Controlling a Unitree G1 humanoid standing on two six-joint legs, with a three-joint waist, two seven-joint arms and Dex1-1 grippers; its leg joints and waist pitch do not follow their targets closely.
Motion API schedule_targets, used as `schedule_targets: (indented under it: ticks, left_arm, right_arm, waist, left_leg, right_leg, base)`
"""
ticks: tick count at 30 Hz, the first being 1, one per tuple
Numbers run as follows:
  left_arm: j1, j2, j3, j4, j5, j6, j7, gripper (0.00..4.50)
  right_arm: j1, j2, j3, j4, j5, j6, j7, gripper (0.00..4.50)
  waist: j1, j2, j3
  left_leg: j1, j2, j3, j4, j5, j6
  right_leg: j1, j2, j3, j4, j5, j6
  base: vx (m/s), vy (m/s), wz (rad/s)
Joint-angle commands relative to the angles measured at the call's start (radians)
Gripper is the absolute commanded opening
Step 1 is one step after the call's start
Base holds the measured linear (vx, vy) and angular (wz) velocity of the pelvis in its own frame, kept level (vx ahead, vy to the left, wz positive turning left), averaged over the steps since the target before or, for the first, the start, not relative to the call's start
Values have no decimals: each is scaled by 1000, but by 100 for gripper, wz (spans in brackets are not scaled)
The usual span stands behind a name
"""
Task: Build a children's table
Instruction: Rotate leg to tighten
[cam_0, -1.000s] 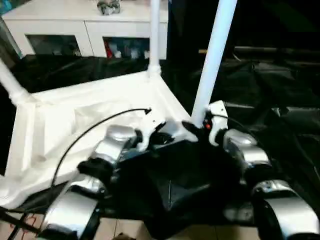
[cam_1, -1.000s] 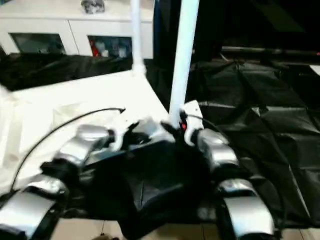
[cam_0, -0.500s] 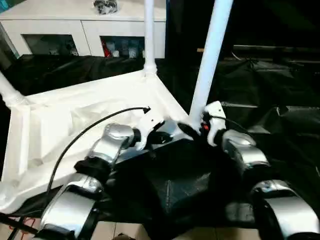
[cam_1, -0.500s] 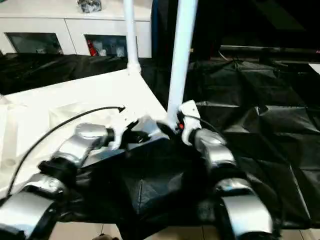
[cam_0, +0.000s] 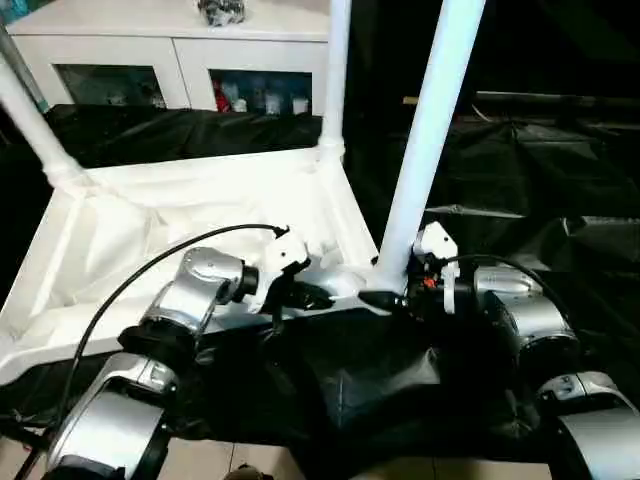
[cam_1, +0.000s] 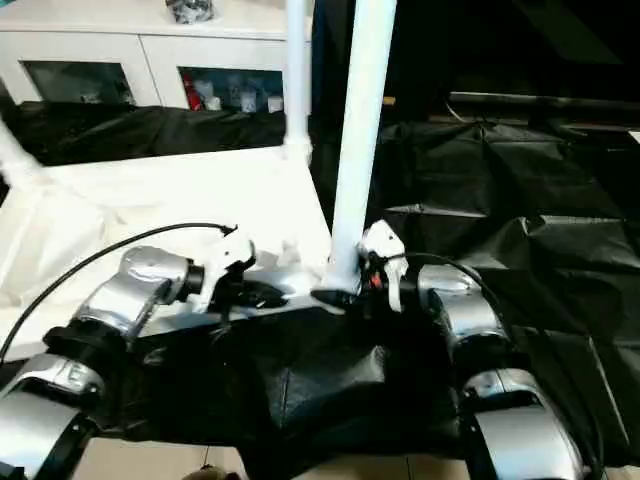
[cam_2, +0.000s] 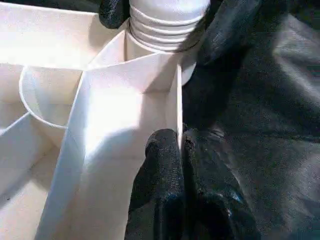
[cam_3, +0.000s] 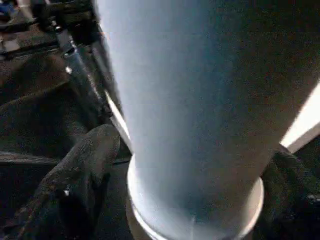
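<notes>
Looks like an indoor test room or lab set up for robot trials, furnished a little like a home. At eleven o'clock, a low white cabinet (cam_0: 170, 60) with glass doors, small coloured items (cam_0: 258, 100) behind the panes. Across the work area, crinkled black sheeting (cam_0: 520, 170). At six o'clock, a strip of pale floor (cam_0: 250, 462).

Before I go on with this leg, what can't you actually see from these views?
- Near leg: its top is cut off by the upper edge of the head views.
- Its seat in the corner socket: how deep it sits is hidden by the socket wall in the left wrist view.
- Right gripper: whether its fingers press the leg is unclear.
- Fourth corner of the table top: cut off at the left edge of the head views.
</notes>
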Motion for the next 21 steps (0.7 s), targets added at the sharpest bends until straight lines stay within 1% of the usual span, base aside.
schedule_targets:
  ticks: [1, 4, 5, 6, 8, 9, 10, 11, 12, 14, 15, 16, 17, 18, 19, 20, 21]
  left_arm:
    - [-16, -21, -14, -47, -32, -24, -35, 0]
    - [-15, -15, -15, -50, -36, -23, -47, 0]
    - [-14, -15, -13, -52, -38, -20, -44, 0]
    - [-14, -21, -8, -52, -38, -16, -33, 0]
    - [-14, -28, -2, -50, -38, -11, -18, 0]
    - [-16, -33, 2, -48, -39, -8, -7, 0]
    - [-21, -48, 12, -38, -37, -5, 31, 0]
    - [-22, -50, 13, -36, -36, -4, 37, 0]
    - [-32, -66, 23, -21, -34, 4, 78, 0]
    - [-46, -87, 33, 2, -27, 11, 138, 0]
    - [-49, -90, 34, 6, -24, 12, 151, 0]
    - [-60, -106, 39, 27, -14, 15, 200, 0]
    - [-70, -120, 43, 44, -5, 19, 250, 0]
    - [-84, -144, 52, 68, 5, 27, 321, 0]
    - [-84, -144, 52, 68, 5, 27, 321, 0]
    - [-96, -171, 60, 88, 14, 34, 395, 0]
    - [-103, -191, 65, 99, 18, 39, 438, 0]
  right_arm:
    - [18, 14, 48, -10, -7, 19, 31, 343]
    - [25, 19, 49, -25, -3, 28, 39, 315]
    - [30, 23, 50, -31, 1, 37, 42, 299]
    - [35, 30, 49, -35, 4, 43, 34, 299]
    - [38, 37, 46, -35, 6, 50, 22, 282]
    - [39, 42, 43, -33, 6, 55, 11, 279]
    - [36, 58, 31, -17, 1, 72, -43, 277]
    - [34, 60, 29, -13, -1, 72, -55, 275]
    - [24, 77, 18, 18, -19, 76, -141, 274]
    - [7, 101, 2, 61, -39, 83, -258, 272]
    - [4, 105, -1, 69, -42, 86, -280, 272]
    - [-6, 126, -16, 94, -46, 90, -359, 272]
    - [-15, 146, -32, 114, -44, 98, -430, 272]
    - [-27, 176, -52, 142, -41, 108, -528, 272]
    - [-27, 176, -52, 142, -41, 108, -528, 272]
    - [-42, 211, -77, 174, -30, 122, -640, 272]
    - [-52, 239, -90, 193, -27, 122, -715, 272]
  waist:
    - [1, -7, -63]
    - [2, -7, -65]
    - [2, -7, -65]
    - [2, -7, -66]
    - [3, -7, -65]
    - [3, -7, -64]
    - [3, -9, -64]
    - [3, -8, -63]
    - [1, -8, -62]
    - [-3, -6, -59]
    - [-5, -7, -59]
    - [-7, -6, -59]
    - [-9, -6, -58]
    - [-13, -7, -56]
    - [-16, -6, -56]
    - [-17, -6, -57]
    - [-20, -5, -55]
  left_leg:
    - [21, 33, -12, -66, -185, 86]
    - [21, 33, -12, -65, -170, 87]
    - [21, 33, -12, -65, -166, 88]
    - [21, 33, -12, -64, -162, 91]
    - [21, 33, -12, -65, -166, 90]
    - [20, 33, -12, -65, -169, 89]
    - [21, 33, -11, -65, -175, 85]
    - [21, 34, -12, -66, -176, 82]
    - [22, 33, -12, -68, -183, 70]
    - [25, 32, -13, -72, -222, 42]
    - [24, 32, -14, -73, -227, 34]
    - [24, 30, -15, -74, -235, 26]
    - [24, 29, -15, -74, -238, 24]
    - [27, 28, -16, -76, -255, 12]
    - [27, 28, -16, -77, -256, 8]
    - [28, 27, -16, -77, -256, 4]
    - [29, 29, -17, -79, -258, -3]
  right_leg:
    - [49, -46, 42, -62, -86, -275]
    - [50, -46, 42, -58, -57, -277]
    - [50, -45, 42, -58, -52, -278]
    - [50, -45, 42, -57, -45, -281]
    - [50, -46, 42, -58, -52, -281]
    - [49, -46, 42, -59, -58, -280]
    - [49, -46, 42, -60, -68, -278]
    - [48, -46, 43, -61, -76, -276]
    - [47, -47, 43, -63, -97, -271]
    - [44, -49, 44, -71, -163, -256]
    - [44, -49, 45, -72, -178, -249]
    - [47, -49, 44, -74, -198, -239]
    - [45, -48, 45, -76, -205, -234]
    - [43, -49, 46, -80, -234, -227]
    - [41, -49, 47, -82, -239, -220]
    - [40, -48, 47, -83, -242, -215]
    - [37, -48, 49, -83, -244, -214]
  base:
    - [0, 0, 0]
    - [0, 0, 0]
    - [0, 0, 0]
    - [0, 0, 0]
    - [0, 0, 0]
    - [0, 0, 0]
    - [0, 0, 0]
    - [0, 0, 0]
    - [0, 0, 0]
    - [0, 0, 0]
    - [0, 0, 0]
    - [0, 0, 0]
    - [0, 0, 0]
    - [0, 0, 0]
    - [0, 0, 0]
    - [0, 0, 0]
    - [0, 0, 0]
